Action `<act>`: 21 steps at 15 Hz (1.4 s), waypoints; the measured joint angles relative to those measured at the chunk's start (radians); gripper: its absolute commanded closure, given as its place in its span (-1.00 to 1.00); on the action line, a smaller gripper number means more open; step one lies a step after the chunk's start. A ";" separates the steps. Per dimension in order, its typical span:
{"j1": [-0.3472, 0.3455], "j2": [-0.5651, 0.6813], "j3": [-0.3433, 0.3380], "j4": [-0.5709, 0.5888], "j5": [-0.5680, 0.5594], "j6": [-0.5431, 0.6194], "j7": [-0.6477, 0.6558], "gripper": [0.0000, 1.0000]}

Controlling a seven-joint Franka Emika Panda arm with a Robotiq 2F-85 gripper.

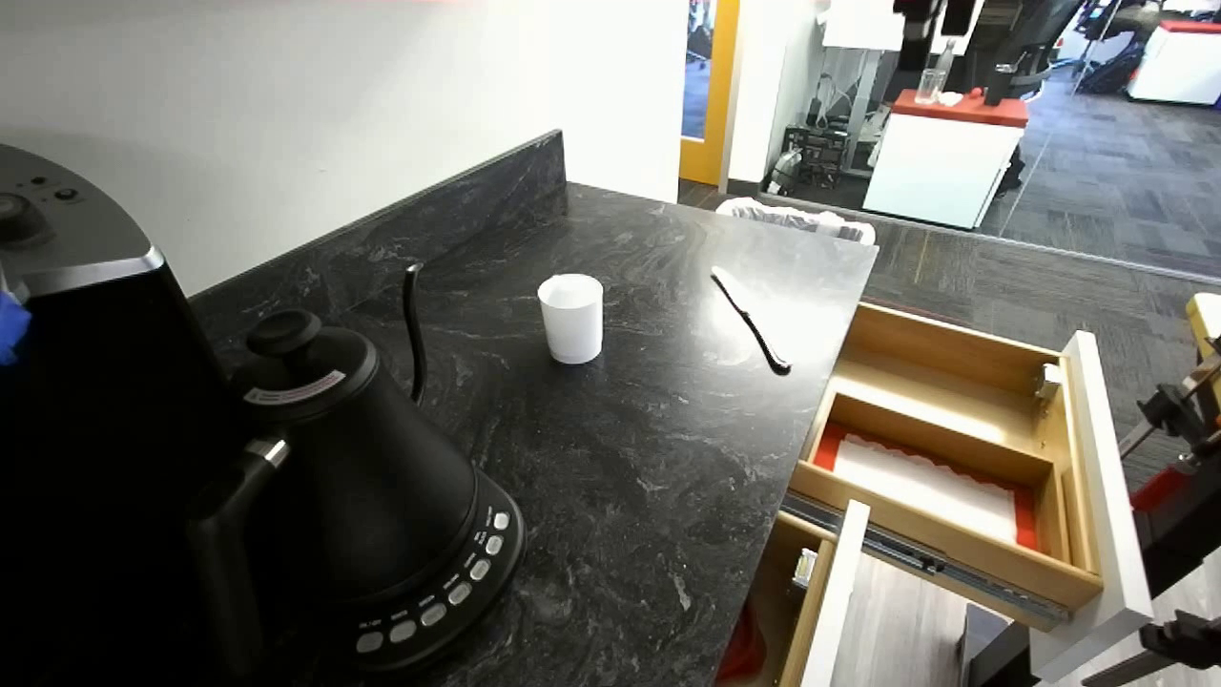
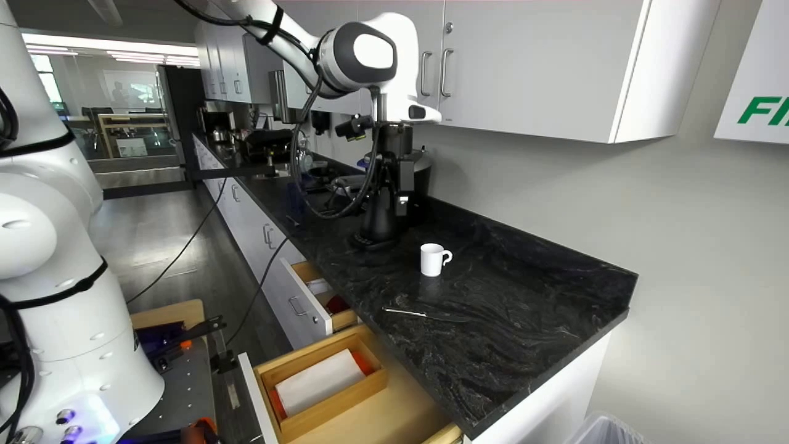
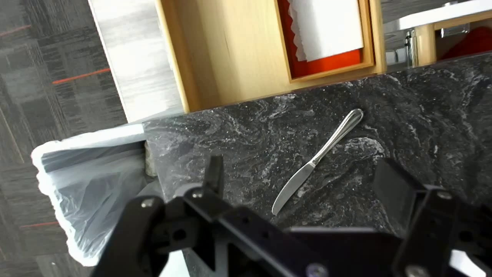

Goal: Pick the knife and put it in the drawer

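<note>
The knife (image 3: 296, 182) lies flat on the dark stone counter, slanting, its silver handle toward the drawer side in the wrist view. In both exterior views the knife (image 1: 752, 322) (image 2: 407, 312) rests near the counter's front edge. My gripper (image 3: 301, 173) is open above it, its fingers wide apart on either side of the blade, nothing held; in an exterior view the gripper (image 2: 392, 191) hangs high over the counter. Pulled out below the counter edge is the light-wood drawer (image 3: 230, 50) (image 1: 930, 386), with a bare compartment and a divided section holding red and white contents.
A white cup (image 1: 572, 320) (image 2: 430, 260) stands on the counter behind the knife. Farther along is a black kettle (image 1: 372, 515). Another drawer (image 2: 302, 302) beside the wooden one is partly open. A lined bin (image 3: 96, 192) sits off the counter's end.
</note>
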 measured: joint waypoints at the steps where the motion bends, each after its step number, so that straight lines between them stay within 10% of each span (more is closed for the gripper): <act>1: 0.007 0.040 0.011 -0.003 -0.009 0.023 0.053 -1.00; 11: 0.024 0.191 -0.017 -0.029 0.039 0.133 0.285 -1.00; 21: 0.017 0.116 -0.056 -0.298 0.080 0.386 0.349 -1.00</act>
